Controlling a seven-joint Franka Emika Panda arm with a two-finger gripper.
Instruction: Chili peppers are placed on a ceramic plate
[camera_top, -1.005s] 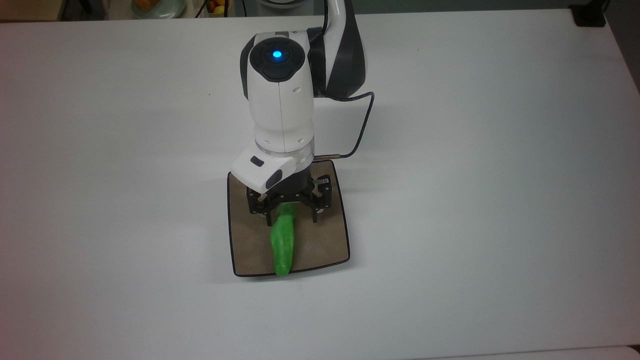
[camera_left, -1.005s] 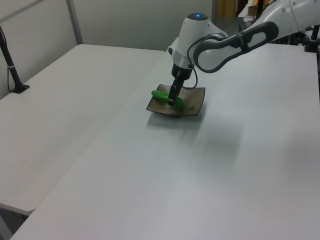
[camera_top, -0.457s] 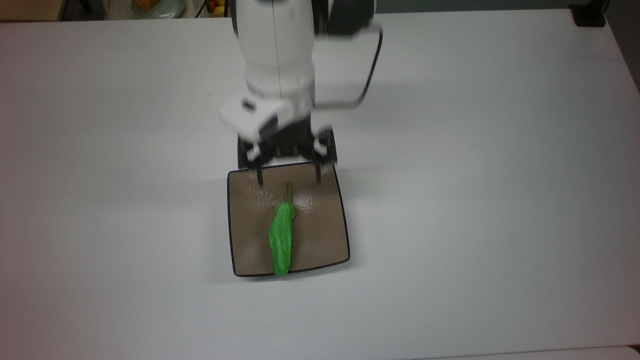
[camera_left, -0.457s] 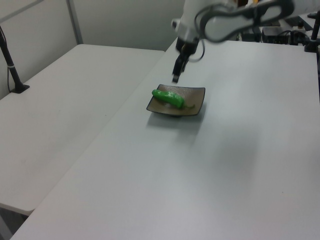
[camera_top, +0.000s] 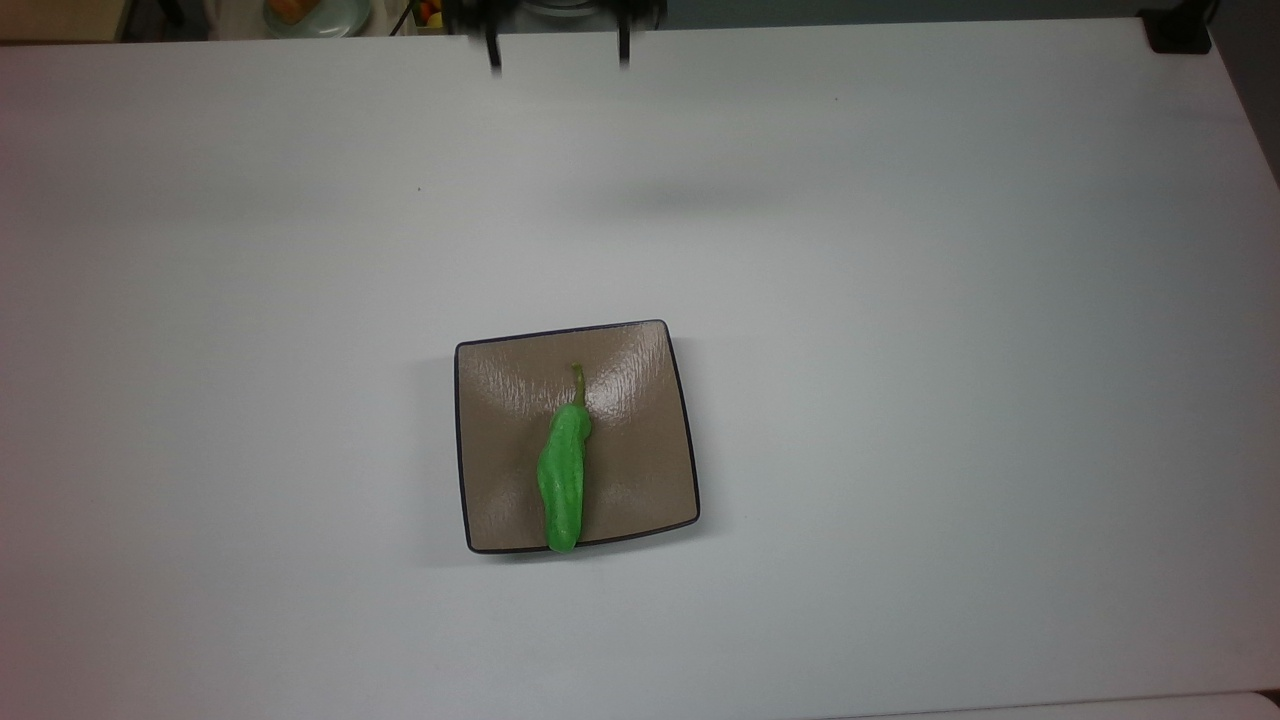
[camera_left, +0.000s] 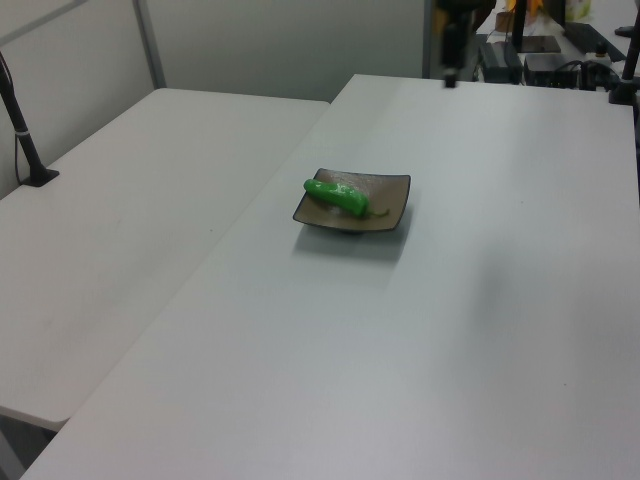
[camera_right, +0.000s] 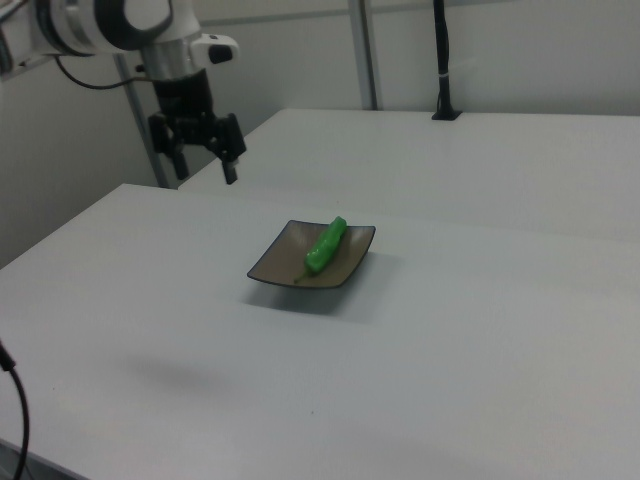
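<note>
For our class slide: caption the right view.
Open gripper hangs apart from the plate, where the pepper lies.

The top view's upper edge cuts off the hand (camera_top: 557, 55) above its two fingertips, the left view's upper edge cuts it too and shows it blurred at the surface's (camera_left: 480, 300) far edge, and the right view's left edge crops the arm (camera_right: 90, 25).

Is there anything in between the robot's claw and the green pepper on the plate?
No. The gripper hangs open above the bare white table, away from the plate. The chili pepper lies on the plate with only empty space between.
</note>
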